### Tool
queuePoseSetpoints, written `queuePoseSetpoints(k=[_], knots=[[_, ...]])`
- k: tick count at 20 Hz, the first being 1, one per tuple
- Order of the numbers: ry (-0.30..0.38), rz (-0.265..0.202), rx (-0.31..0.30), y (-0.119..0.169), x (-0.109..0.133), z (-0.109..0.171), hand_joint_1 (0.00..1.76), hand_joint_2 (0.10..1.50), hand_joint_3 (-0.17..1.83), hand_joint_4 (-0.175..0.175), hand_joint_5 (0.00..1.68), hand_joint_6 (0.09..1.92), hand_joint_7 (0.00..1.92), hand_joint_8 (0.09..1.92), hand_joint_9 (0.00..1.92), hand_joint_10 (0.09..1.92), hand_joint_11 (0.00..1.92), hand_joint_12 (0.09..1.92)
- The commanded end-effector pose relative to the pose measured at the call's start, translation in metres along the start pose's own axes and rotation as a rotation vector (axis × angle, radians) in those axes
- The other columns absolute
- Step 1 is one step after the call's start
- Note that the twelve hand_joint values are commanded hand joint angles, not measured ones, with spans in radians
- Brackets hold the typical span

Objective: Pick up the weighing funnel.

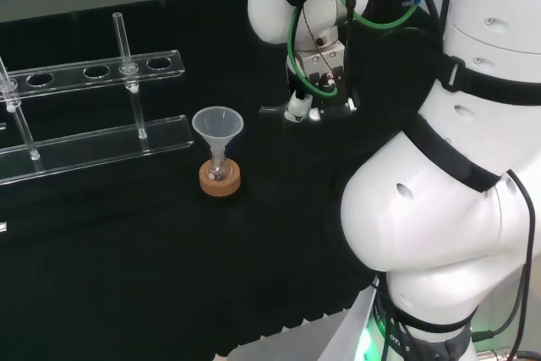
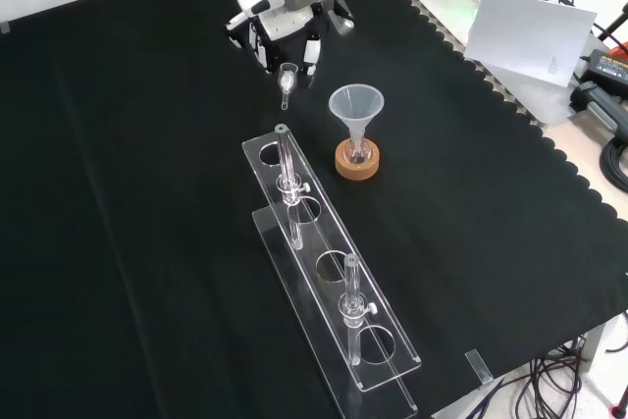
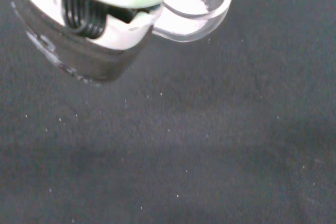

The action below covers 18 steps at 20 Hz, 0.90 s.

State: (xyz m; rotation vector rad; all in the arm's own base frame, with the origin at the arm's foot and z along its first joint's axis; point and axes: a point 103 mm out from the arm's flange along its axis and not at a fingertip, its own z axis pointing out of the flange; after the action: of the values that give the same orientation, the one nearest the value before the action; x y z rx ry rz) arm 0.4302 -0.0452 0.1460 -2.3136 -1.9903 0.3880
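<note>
**Rack in front, hand at the weighing funnel behind**

Nearest in the front view, a clear rack (image 2: 319, 237) is seen lying lengthwise on the black cloth (image 2: 137, 203) of the worktop. Two glass tubes are stood upright in it, one (image 2: 350, 293) toward the close end and one (image 2: 287, 169) at the far end. Just right of the rack's far end, the funnel (image 2: 355, 105) is stood mouth up, its stem in a small flask (image 2: 357, 150) set on a cork ring (image 2: 356, 164).

The weighing funnel (image 2: 286, 80) is found left of the funnel and just beyond the rack's far end, directly below the hand (image 2: 285, 17) at the view's top. Its round mouth is turned toward the hand and its short stem is pointed back at the rack.

The hand is pinching the weighing funnel. The piece is lifted clear of the cloth.

In the wrist view the weighing funnel's rim is shown close beside a white and black part of the hand, and a white patch is seen inside it. In the head view the hand is placed right of the funnel, apart from it.
</note>
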Motion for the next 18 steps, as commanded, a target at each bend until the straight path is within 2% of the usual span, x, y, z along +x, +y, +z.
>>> queuePoseSetpoints(k=[1,11,18], knots=[[0.006,0.001,-0.012,-0.002,0.002,-0.011,1.15,0.59,0.65,0.175,1.55,0.11,1.76,0.09,1.20,0.22,0.17,1.50],[-0.001,-0.001,-0.057,-0.001,-0.002,-0.041,1.15,0.59,0.65,0.175,1.55,0.11,1.76,0.09,1.20,0.22,0.17,1.50],[-0.004,-0.019,-0.093,-0.003,0.000,-0.064,1.15,0.59,0.65,0.175,1.55,0.11,1.76,0.09,1.20,0.22,0.17,1.50]])
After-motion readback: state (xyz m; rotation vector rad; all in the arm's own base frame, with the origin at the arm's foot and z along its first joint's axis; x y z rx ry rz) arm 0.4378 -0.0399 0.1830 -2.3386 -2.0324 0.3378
